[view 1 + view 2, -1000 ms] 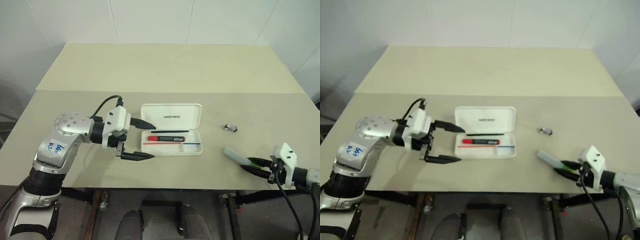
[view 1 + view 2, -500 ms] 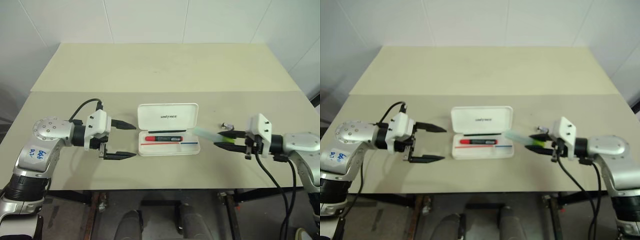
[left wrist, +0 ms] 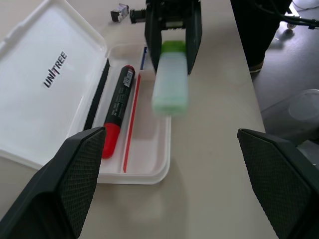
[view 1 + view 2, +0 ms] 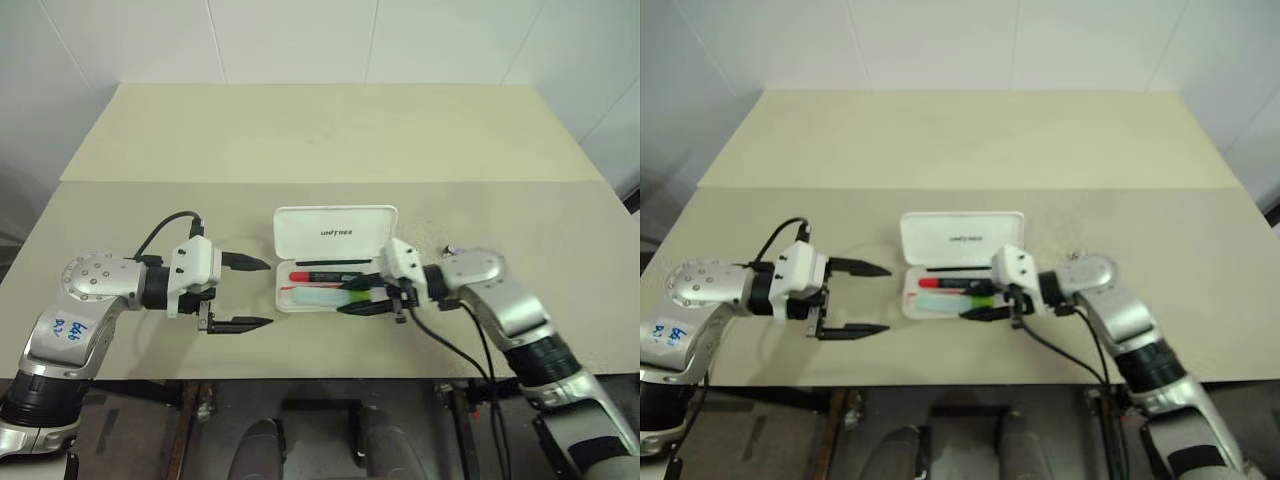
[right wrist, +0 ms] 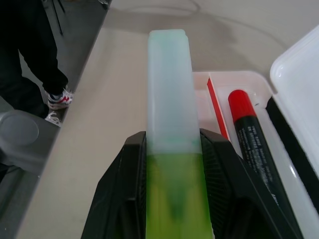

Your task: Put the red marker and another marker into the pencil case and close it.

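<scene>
We see the red marker (image 4: pixel 328 276) already lying inside the open pencil case (image 4: pixel 336 234); our right gripper (image 4: pixel 352 297) clamps the green highlighter (image 3: pixel 170 82) over its tray, our left gripper (image 4: pixel 258 293) waits wide beside it; dropping and closing remain.

Both head cameras look forward and down from above the table's (image 4: pixel 320 130) near edge, with the open pencil case (image 4: pixel 337 232) mid-frame. Each wrist camera sits close over that case from an opposite end; both share its tray and the red marker (image 3: pixel 115 110).
</scene>
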`<state>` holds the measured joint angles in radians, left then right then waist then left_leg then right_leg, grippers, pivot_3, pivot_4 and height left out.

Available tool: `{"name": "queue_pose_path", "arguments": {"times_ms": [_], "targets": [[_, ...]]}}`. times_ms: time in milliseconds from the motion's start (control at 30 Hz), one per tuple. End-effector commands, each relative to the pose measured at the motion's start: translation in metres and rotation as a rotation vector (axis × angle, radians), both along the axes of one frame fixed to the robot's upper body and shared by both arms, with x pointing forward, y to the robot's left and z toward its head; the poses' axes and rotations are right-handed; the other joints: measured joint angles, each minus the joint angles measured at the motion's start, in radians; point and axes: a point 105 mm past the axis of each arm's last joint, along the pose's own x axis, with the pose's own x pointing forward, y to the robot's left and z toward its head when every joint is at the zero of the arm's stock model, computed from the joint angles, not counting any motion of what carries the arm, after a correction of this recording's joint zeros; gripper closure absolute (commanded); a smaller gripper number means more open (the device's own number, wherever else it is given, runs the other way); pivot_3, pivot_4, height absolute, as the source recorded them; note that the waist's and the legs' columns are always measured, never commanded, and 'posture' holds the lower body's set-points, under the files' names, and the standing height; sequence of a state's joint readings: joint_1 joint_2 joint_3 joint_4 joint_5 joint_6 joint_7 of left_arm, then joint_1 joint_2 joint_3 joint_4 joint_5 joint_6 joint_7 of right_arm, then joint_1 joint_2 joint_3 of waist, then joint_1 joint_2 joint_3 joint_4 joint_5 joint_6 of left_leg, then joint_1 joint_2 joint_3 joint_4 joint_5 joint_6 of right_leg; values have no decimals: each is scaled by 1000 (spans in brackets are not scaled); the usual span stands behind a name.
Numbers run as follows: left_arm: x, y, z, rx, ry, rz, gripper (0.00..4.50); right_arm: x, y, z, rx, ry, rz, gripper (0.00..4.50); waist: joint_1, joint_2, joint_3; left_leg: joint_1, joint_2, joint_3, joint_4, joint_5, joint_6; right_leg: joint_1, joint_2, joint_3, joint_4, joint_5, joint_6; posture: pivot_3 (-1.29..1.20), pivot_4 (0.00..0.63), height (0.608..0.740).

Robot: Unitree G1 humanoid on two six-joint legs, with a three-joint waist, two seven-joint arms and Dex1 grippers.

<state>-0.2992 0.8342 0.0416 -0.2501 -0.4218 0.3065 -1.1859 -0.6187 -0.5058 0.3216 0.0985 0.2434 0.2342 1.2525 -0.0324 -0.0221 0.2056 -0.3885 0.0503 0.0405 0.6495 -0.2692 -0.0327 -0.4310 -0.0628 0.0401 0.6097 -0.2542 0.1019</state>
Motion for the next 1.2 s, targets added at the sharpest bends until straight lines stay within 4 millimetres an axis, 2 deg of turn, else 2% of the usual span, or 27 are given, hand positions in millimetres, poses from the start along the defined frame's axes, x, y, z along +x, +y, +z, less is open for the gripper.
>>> {"name": "queue_pose_path", "arguments": {"times_ms": [33, 300, 567, 800, 933, 1200], "targets": [[-3, 2, 11, 0, -48, 5, 0, 8, 9, 5, -17, -56, 8, 3387, 1, 0, 0, 0, 0, 0, 0, 0, 0, 0, 0, 0, 1, 0, 0, 0, 150, 740], [-5, 2, 10, 5, -44, 7, 0, 8, 21, -1, -43, -51, 40, 3387, 1, 0, 0, 1, 0, 0, -1, 0, 0, 0, 0, 0, 1, 0, 0, 0, 150, 740], [-3, 1, 10, 7, -49, 5, 0, 4, 16, -6, -67, -36, 48, 3387, 1, 0, 0, 1, 0, 0, -1, 0, 0, 0, 0, 0, 2, 0, 0, 0, 150, 740], [-3, -1, 11, 4, -54, -3, 0, 10, 11, -4, -79, -47, 31, 3387, 1, 0, 0, 1, 0, 0, -1, 0, 0, 0, 0, -1, 2, 0, 0, 0, 150, 740], [-3, -2, 11, 4, -54, -5, 0, 12, 12, 1, -60, -79, 26, 2097, 1, 0, 0, 1, 0, 0, -1, 0, 0, -1, 0, -1, 2, 0, 0, 0, 150, 740], [-1, -3, 12, 4, -58, -11, 0, 9, 19, 16, -10, -94, 45, 2097, 1, 0, 0, 1, 1, 0, -1, 0, 0, -1, 1, -1, 2, 0, 0, 0, 150, 740]]}}
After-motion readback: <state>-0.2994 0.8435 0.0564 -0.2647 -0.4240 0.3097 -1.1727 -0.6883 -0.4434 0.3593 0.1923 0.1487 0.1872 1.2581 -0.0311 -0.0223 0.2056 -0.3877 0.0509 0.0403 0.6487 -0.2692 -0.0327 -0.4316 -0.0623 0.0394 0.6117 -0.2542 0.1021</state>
